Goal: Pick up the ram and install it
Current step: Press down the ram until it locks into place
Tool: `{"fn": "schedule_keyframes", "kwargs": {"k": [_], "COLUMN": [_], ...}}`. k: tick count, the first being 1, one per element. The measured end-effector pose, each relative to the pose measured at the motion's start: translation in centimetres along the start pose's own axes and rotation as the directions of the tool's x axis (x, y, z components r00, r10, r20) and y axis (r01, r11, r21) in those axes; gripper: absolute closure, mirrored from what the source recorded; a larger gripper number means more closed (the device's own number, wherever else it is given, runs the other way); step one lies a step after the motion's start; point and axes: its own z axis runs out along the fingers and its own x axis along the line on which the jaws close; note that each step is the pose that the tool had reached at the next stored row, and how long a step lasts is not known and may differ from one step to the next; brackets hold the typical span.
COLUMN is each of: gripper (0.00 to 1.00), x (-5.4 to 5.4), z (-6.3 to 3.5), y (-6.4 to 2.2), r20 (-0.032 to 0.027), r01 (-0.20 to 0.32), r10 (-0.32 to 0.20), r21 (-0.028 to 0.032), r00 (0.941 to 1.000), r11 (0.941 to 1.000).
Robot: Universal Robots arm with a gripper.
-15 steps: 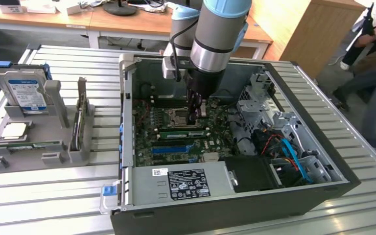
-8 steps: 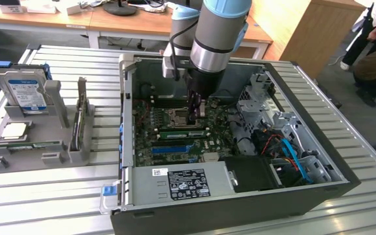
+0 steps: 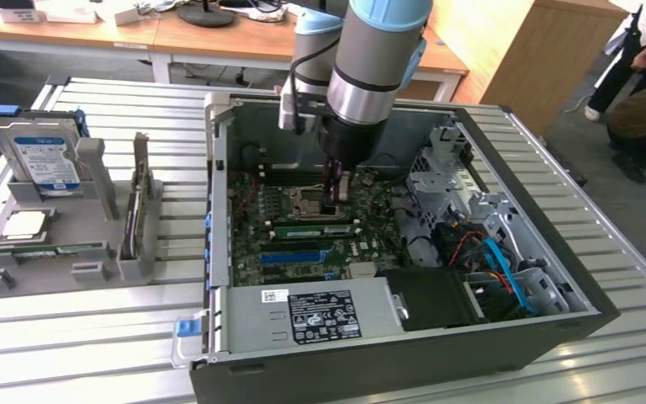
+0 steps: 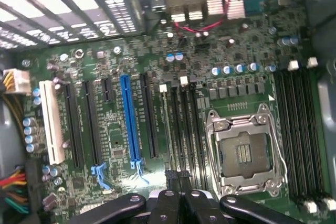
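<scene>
We see the open computer case (image 3: 335, 244) lying on its side, its upper face free for entry from above. The arm's gripper (image 3: 341, 192) hangs inside, fingers closed together, close above the motherboard (image 4: 157, 129) beside the CPU socket (image 4: 245, 153). Toward the exterior view's right, the drive cage (image 3: 447, 177) and cable bundle (image 3: 491, 252) crowd the interior; the power supply (image 3: 312, 311) blocks the near end. The case walls hem every side.
</scene>
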Motion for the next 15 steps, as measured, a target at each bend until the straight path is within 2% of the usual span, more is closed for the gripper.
{"fn": "schedule_keyframes", "kwargs": {"k": [4,8,12,15], "gripper": [0.89,0.89,0.89,0.89], "x": [0.0,0.0,0.0,0.0], "z": [0.01,0.02,0.03,0.03], "y": [0.0,0.0,0.0,0.0], "r20": [0.0011,0.0023,0.0035,0.0045], "r01": [-0.058,-0.12,-0.183,-0.233], "r10": [0.058,0.12,0.183,0.233], "r21": [0.0001,0.0002,0.0001,0.0001], "r00": [0.9983,0.9927,0.983,0.9725], "r11": [0.9983,0.9927,0.9831,0.9725]}}
